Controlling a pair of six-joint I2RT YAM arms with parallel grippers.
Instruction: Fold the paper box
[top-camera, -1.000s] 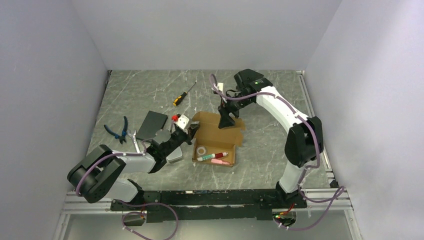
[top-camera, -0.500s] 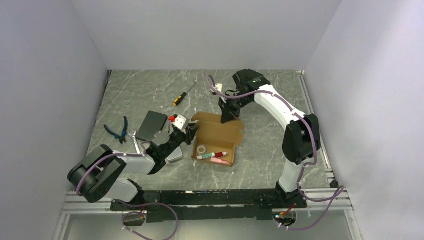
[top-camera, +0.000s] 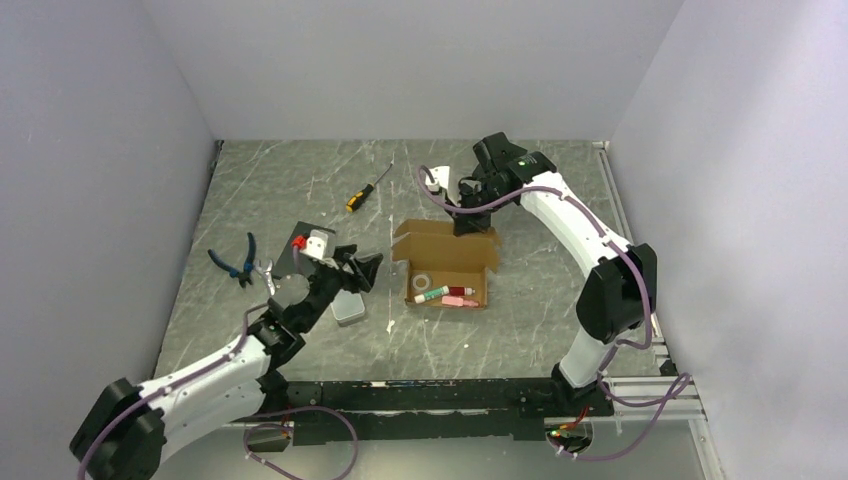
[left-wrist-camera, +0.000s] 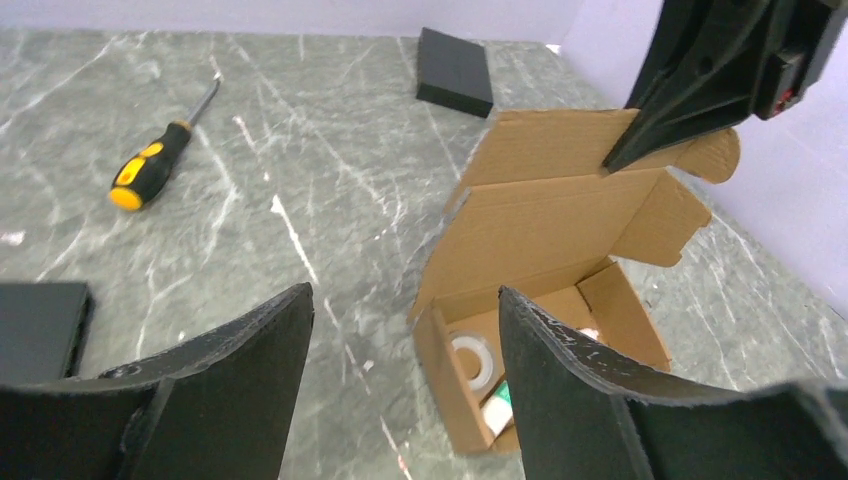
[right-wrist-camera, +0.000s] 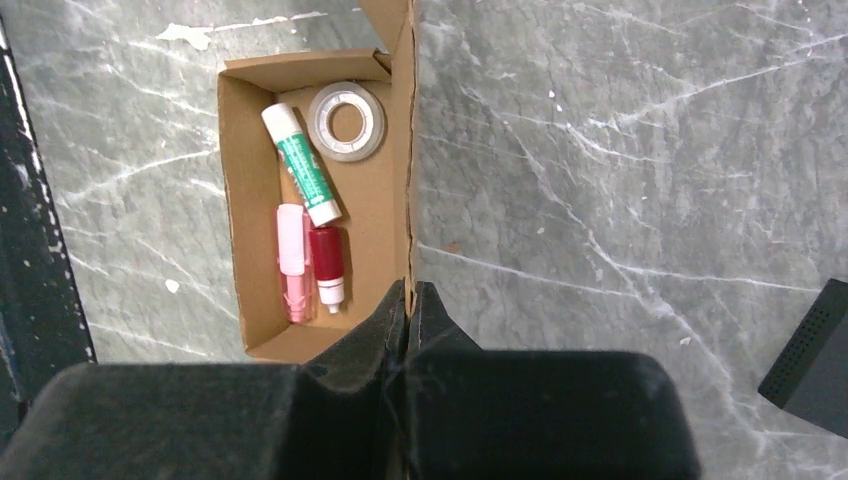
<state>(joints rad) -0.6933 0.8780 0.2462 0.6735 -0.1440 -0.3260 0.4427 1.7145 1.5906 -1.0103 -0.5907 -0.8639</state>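
Right wrist view: the right gripper (right-wrist-camera: 408, 300) is pinched shut on the lid edge of the paper box (right-wrist-camera: 365, 225), with the open tray right under its fingers. It should swing the lid down slowly. The left gripper (left-wrist-camera: 405, 305), 2 fingers apart and empty, sits near the box. Past the lid is bare table (right-wrist-camera: 600, 150).

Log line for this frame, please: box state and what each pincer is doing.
paper box: lid up, not closed | left pincer: open, empty, apart from box | right pincer: shut on lid's edge
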